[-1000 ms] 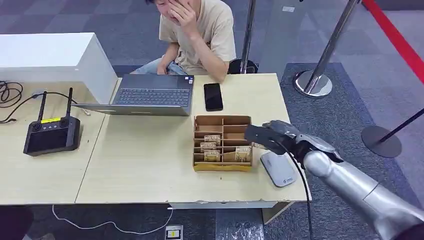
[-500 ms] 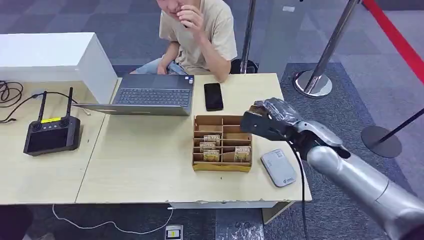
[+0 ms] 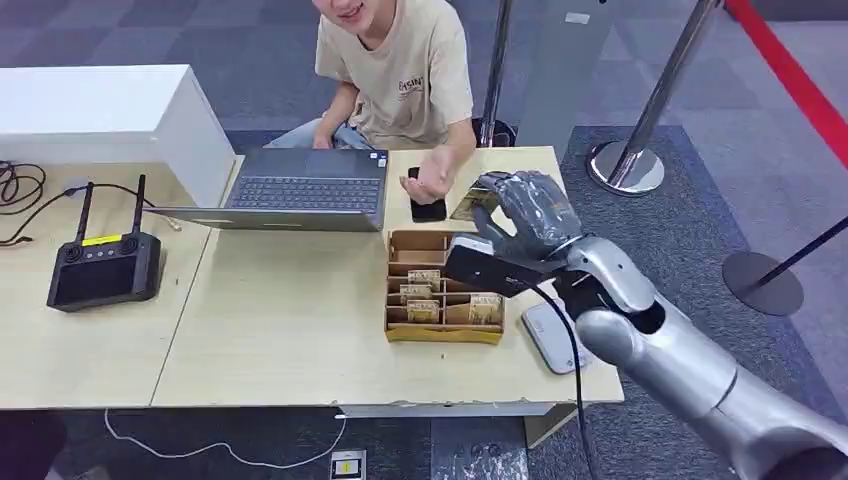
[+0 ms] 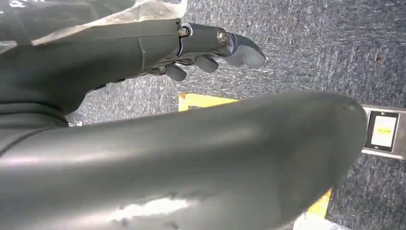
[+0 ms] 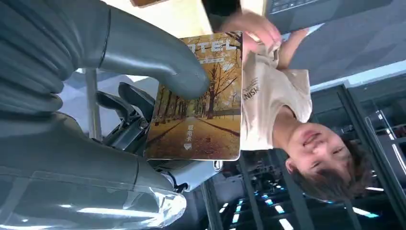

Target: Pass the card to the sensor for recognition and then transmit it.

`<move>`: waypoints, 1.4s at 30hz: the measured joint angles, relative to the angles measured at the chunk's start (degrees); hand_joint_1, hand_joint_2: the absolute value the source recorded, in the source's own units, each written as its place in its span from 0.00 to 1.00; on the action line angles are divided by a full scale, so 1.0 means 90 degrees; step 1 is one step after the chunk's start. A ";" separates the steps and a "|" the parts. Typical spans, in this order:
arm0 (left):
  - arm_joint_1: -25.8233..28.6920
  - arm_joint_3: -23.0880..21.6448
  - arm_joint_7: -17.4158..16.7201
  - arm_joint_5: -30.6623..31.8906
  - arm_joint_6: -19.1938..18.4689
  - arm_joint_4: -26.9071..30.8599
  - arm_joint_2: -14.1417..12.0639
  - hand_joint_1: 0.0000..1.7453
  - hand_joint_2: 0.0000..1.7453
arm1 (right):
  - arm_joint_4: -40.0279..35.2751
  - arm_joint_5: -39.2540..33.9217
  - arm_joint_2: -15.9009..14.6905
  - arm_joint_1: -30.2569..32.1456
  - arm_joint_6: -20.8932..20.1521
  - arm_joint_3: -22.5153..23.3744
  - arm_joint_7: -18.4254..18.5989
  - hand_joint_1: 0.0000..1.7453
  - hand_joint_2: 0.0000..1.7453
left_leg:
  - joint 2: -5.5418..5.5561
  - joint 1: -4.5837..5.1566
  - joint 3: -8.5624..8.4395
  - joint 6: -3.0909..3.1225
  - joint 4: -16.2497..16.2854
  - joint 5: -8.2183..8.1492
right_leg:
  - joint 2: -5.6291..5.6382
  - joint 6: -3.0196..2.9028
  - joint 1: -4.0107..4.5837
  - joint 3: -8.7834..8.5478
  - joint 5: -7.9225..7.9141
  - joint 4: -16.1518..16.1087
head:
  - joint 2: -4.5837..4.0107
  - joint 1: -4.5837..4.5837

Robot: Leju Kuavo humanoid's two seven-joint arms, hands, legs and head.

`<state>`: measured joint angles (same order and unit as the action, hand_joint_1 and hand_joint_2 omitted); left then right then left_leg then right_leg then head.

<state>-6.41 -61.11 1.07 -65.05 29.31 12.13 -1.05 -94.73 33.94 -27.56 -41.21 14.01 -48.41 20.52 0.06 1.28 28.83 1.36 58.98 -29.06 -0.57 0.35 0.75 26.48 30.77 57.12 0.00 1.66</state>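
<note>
Right robot hand (image 3: 520, 225) is raised above the counter (image 3: 300, 320), over the far right corner of the cardboard card box (image 3: 445, 288). It grips a hotel key card (image 5: 201, 96) printed with an autumn tree avenue; thumb (image 5: 158, 52) presses the printed face, darker fingers (image 5: 129, 129) sit behind it. In the head view the card (image 3: 474, 203) shows at the fingertips, tilted, pointing toward the person

Person in a beige t-shirt (image 3: 410, 70) sits at the far side of the box, one hand (image 3: 428, 183) out palm-up, just beside the card, over the black phone (image 3: 427, 208). Cannot tell if the hand touches the card

Card reader (image 3: 553, 335), flat and grey, lies on the counter just right of the box, partly hidden behind the right forearm. More cards (image 3: 424, 295) stand in the near compartments of the box

Left of the box: open laptop (image 3: 300, 190) at the far side, black remote controller (image 3: 103, 265) with two antennas well apart further left, white box (image 3: 110, 115) beyond that

Left robot hand (image 4: 210, 48) hangs over grey carpet, fingers loosely curled, nothing in it
</note>
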 joint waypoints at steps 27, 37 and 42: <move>-0.0043 -0.0471 -0.0119 0.0746 -0.0335 0.0000 -0.0010 0.00 0.00 | 0.2954 0.3607 0.1025 -0.0263 0.1404 0.0182 -0.0811 1.00 1.00 | 0.0003 0.0000 0.0008 -0.0001 0.0000 0.0000 | -0.0001 0.0000 0.0000 0.0006 0.0000 0.0001 | 0.0000 -0.0002; -0.0047 -0.0578 -0.0133 0.0763 -0.0340 0.0000 -0.0017 0.00 0.00 | 0.3631 0.3701 0.1103 -0.0314 0.1163 0.0121 -0.0702 1.00 1.00 | 0.0002 0.0000 0.0007 -0.0001 0.0000 0.0001 | -0.0001 0.0000 0.0000 0.0007 0.0000 0.0002 | 0.0000 0.0000; -0.0047 -0.0614 -0.0143 0.0763 -0.0340 0.0000 -0.0017 0.00 0.00 | 0.3820 0.3675 0.1103 -0.0327 0.1120 0.0119 -0.0615 1.00 1.00 | 0.0002 0.0000 0.0007 -0.0001 0.0000 0.0001 | -0.0001 0.0000 0.0000 0.0007 0.0000 0.0002 | 0.0000 -0.0002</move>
<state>-6.84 -66.64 -0.22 -58.18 26.25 12.13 -1.20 -60.35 67.01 -17.64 -44.15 24.09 -47.34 14.99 0.08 1.28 28.89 1.36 58.98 -29.06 -0.58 0.35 0.75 26.54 30.77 57.14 0.00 1.64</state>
